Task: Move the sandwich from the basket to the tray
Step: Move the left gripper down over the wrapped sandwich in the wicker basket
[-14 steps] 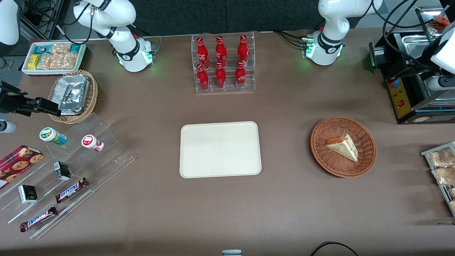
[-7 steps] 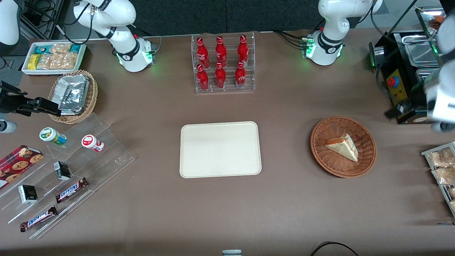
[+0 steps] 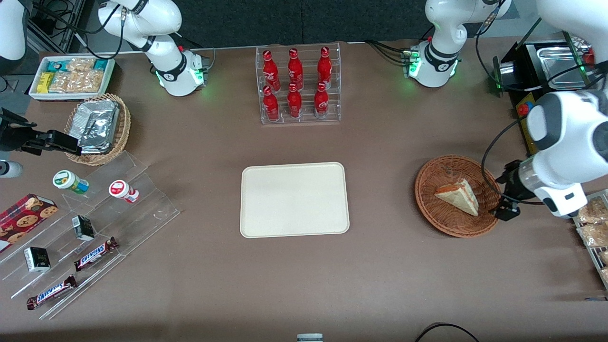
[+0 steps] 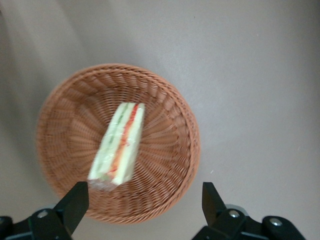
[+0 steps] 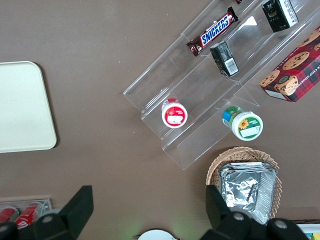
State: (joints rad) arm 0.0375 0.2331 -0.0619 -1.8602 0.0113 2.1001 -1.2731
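Observation:
The sandwich (image 3: 458,195), a white bread wedge with orange-red filling, lies in the round reddish-brown wicker basket (image 3: 430,209) toward the working arm's end of the table. In the left wrist view the sandwich (image 4: 118,146) lies inside the basket (image 4: 165,150). My gripper (image 3: 502,197) hangs above the basket's rim on the working arm's side. Its fingers (image 4: 76,204) stand wide apart and empty in the wrist view, gripper (image 4: 145,202) over the basket's edge. The cream tray (image 3: 294,199) lies flat and bare at the table's middle.
A clear rack of red bottles (image 3: 297,85) stands farther from the camera than the tray. A black appliance (image 3: 536,95) and snack packets (image 3: 589,223) sit at the working arm's end. Acrylic steps with snacks (image 3: 85,232) and a foil-pack basket (image 3: 97,128) lie toward the parked arm's end.
The left arm has swung in from the table's end, nearer the camera, and its gripper now hangs over the basket's rim. The sandwich, basket and tray have not moved.

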